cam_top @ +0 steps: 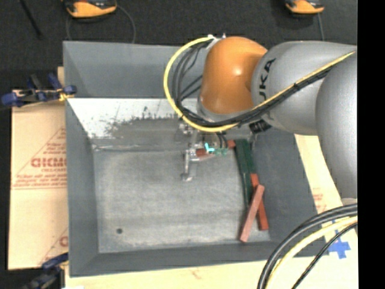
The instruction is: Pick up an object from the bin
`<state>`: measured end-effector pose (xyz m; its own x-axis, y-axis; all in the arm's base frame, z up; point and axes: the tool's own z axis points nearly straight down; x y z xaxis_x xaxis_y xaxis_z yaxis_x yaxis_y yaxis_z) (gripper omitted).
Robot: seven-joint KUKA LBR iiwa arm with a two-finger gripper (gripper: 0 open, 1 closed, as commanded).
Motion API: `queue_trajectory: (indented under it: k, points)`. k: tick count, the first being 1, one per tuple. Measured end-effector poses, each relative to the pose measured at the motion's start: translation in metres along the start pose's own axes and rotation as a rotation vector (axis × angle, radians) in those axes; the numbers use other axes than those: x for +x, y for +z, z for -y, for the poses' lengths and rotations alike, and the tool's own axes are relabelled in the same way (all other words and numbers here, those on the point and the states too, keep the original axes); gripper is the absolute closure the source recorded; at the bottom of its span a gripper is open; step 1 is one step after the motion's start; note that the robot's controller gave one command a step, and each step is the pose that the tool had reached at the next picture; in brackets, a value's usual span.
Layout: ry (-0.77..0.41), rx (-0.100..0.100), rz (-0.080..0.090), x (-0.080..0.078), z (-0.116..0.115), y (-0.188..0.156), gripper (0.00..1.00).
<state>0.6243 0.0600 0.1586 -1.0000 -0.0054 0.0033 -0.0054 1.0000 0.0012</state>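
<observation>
- the end effector (190,161) hung low near the middle of the grey bin (78,179).
- i could not tell if it was spread or pressed together.
- a long dark green stick (243,158) lay just to its right, by the right wall, above a pink stick (251,214) and a red stick (263,220).
- they looked light and stiff, so pinching across the thin middle seemed best.

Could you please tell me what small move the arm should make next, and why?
Probably shift the gripper toward the view's right, to the dark green strip and the pinkish stick lying there. The gripper hangs over bare bin floor near the middle, so descending here would likely catch nothing.
</observation>
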Motion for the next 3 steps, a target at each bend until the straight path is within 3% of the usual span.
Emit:
queue_trajectory:
  k: [1,2,3]
  points:
    - [-0.248,0.005,0.004,-0.030,0.069,0.075,0.00]
    - [-0.247,0.001,0.010,-0.032,0.066,0.071,1.00]
    - [-0.274,0.005,0.017,-0.023,0.069,-0.080,1.00]
